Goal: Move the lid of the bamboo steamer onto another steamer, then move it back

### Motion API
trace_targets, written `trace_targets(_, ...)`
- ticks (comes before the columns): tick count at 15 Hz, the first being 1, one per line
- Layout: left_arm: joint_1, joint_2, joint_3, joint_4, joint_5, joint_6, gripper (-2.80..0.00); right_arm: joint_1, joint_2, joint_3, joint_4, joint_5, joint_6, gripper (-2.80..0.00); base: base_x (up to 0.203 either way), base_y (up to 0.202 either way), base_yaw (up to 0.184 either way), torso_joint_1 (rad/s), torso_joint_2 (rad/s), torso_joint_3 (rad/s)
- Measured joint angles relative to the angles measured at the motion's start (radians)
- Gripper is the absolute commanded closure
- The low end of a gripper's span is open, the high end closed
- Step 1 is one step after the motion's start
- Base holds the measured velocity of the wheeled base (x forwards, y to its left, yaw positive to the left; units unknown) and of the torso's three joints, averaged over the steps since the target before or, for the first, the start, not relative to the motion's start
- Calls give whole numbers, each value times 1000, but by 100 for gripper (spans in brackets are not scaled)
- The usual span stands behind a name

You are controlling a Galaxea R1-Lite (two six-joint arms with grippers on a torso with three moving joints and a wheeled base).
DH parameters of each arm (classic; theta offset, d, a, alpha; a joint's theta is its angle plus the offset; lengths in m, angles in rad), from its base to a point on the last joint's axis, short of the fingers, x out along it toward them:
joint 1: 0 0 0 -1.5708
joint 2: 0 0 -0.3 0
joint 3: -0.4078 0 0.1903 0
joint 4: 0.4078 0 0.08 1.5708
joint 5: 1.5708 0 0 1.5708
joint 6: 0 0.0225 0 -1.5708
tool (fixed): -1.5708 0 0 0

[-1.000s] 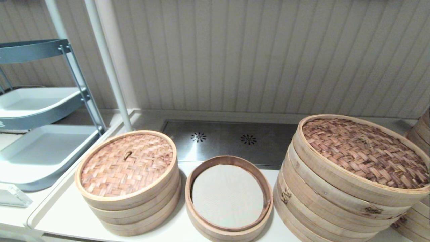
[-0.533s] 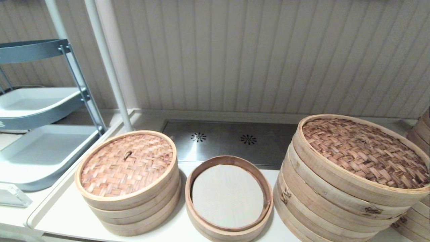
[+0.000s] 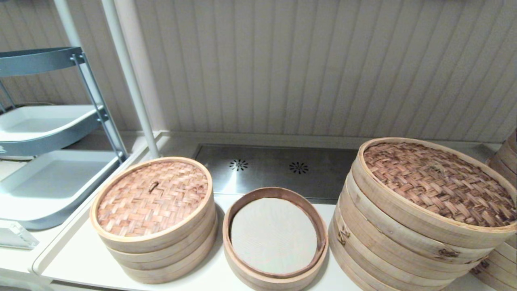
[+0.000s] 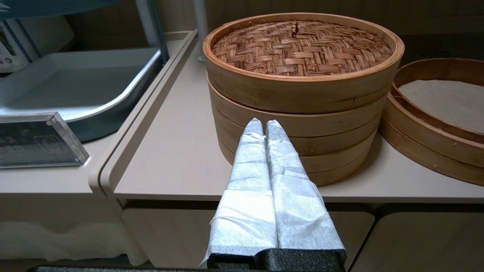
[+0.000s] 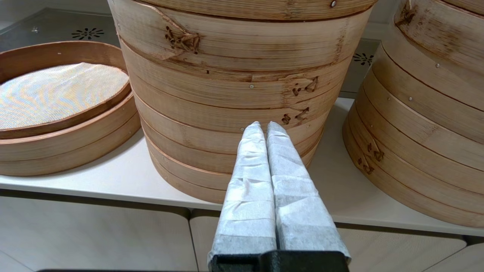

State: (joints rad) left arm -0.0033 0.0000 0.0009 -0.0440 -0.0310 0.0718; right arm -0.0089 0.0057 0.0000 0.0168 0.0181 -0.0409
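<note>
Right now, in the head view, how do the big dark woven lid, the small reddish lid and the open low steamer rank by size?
1. The big dark woven lid, clearly largest.
2. The small reddish lid and the open low steamer look about alike across; the steamer sits nearer the camera, so I won't rank them.
</note>
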Motion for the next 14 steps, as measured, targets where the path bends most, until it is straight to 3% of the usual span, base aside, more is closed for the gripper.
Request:
trace_targets(7, -1, 0, -1, -7, 23, -51, 0, 0, 0, 0, 0, 0, 1, 0, 0, 0, 0, 0, 0, 0)
trace_targets(14, -1, 0, -1, -6, 22, -51, 0, 1, 0, 0, 0, 0, 1, 0, 0, 0, 0, 0, 0, 0)
